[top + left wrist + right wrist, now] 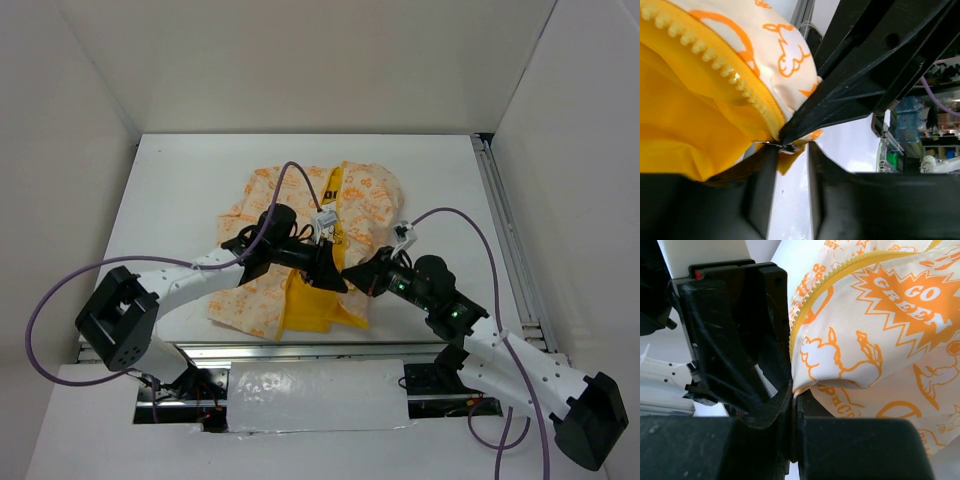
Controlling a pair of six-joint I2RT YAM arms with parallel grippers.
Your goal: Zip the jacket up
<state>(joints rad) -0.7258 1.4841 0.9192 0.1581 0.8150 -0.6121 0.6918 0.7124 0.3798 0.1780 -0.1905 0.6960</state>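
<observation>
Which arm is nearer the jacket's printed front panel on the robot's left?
Left. The left arm stretches over that panel; the right arm comes from the other side, the right gripper shut on the jacket's hem.

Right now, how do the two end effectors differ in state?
The left end effector has its jaws apart; the right end effector has them pressed together. The right one pinches the jacket at its hem beside the zipper; the left one grips nothing clearly, the zipper end lying at its tips. Both meet at the jacket's lower edge.
</observation>
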